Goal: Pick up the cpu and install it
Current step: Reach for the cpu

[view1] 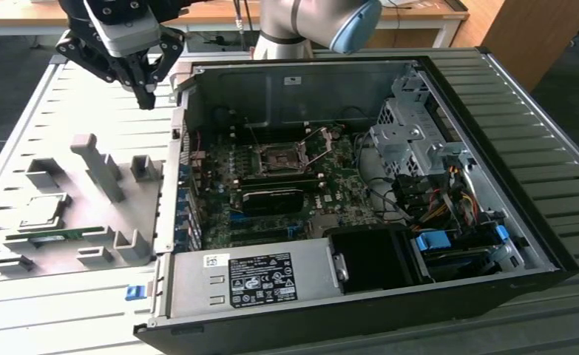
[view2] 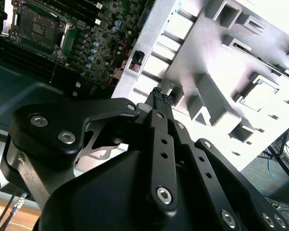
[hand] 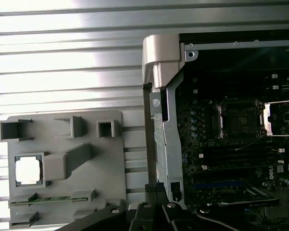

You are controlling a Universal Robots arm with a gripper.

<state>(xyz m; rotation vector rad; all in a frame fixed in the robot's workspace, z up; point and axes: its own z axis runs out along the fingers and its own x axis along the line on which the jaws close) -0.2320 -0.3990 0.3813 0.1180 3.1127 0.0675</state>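
In the exterior view, the cpu (view1: 44,211) is lying flat, silvery top up, in a square pocket of the grey holder tray (view1: 92,214). The tray is resting on the slatted table (view1: 32,318) just outside the open computer case (view1: 299,85), on the case's side towards the exterior view's left. In the first wrist view the cpu (hand: 28,171) is shining bright in the same pocket, well apart from the case's side wall (hand: 161,120), with bare tray (hand: 106,163) lying between them. A long green memory stick (view1: 52,237) is sitting in a slot just beside the cpu, its one end nearer the case than the cpu is. It is showing edge-on in the first wrist view (hand: 50,198).

Nothing is touching the cpu. The gripper (view1: 147,96) is hanging in the air outside the case, near its far corner on the exterior view's left, above the tray's far end and well apart from the cpu. In the second wrist view the gripper (view2: 160,96) is pressing its two fingertips together and carrying nothing between them. The arm (view1: 309,18) is reaching in from beyond the case's far wall.

Inside the case, the square socket (view1: 284,157) is sitting on the green board near the middle, its dark centre facing up. It is appearing in both wrist views too (hand: 237,119) (view2: 38,24). A silver labelled box (view1: 259,277) is filling the case's near corner, close to the tray.
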